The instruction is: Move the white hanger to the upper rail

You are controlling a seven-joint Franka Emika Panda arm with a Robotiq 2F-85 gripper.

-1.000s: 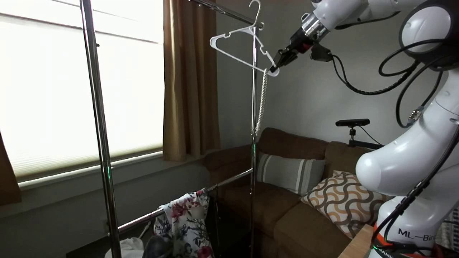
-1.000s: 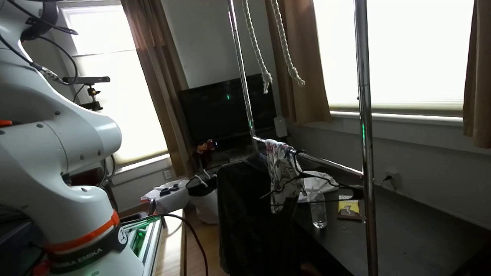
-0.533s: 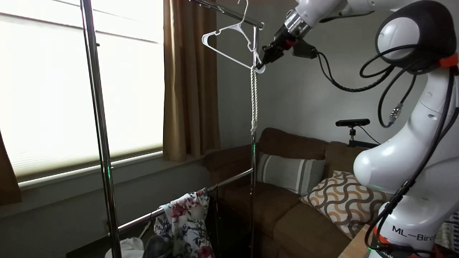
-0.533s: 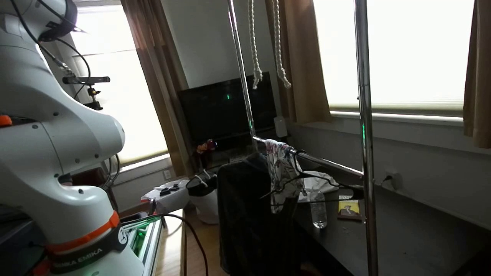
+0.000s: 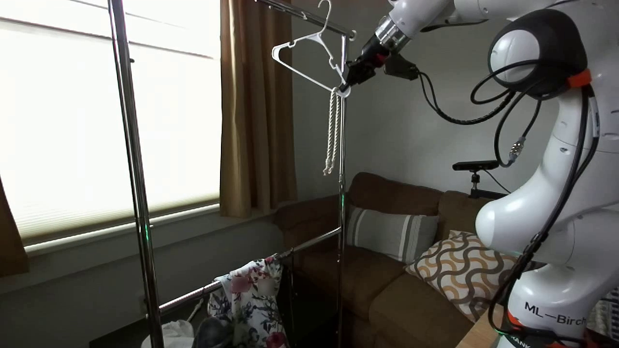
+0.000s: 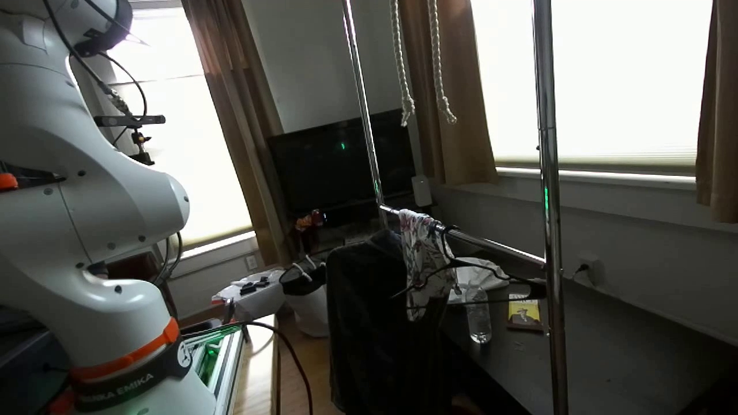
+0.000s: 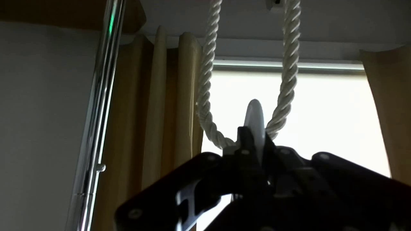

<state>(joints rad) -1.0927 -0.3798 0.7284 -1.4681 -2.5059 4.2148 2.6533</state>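
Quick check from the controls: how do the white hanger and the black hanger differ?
Support: the end effector grips the white hanger by a lower corner; the black hanger hangs from the lower bar.
Height: the white hanger is up near the upper rail; the black hanger is well below it.
Shared: both have a hook and sloping arms.

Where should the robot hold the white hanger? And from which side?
Probably hold the white hanger by its lower corner nearest the robot arm, coming in from the arm's side. The pincer grips it there now. That corner looks slim enough to pinch and sticks out toward the arm, and holding there leaves the hook on top uncovered, for going over the upper rail.
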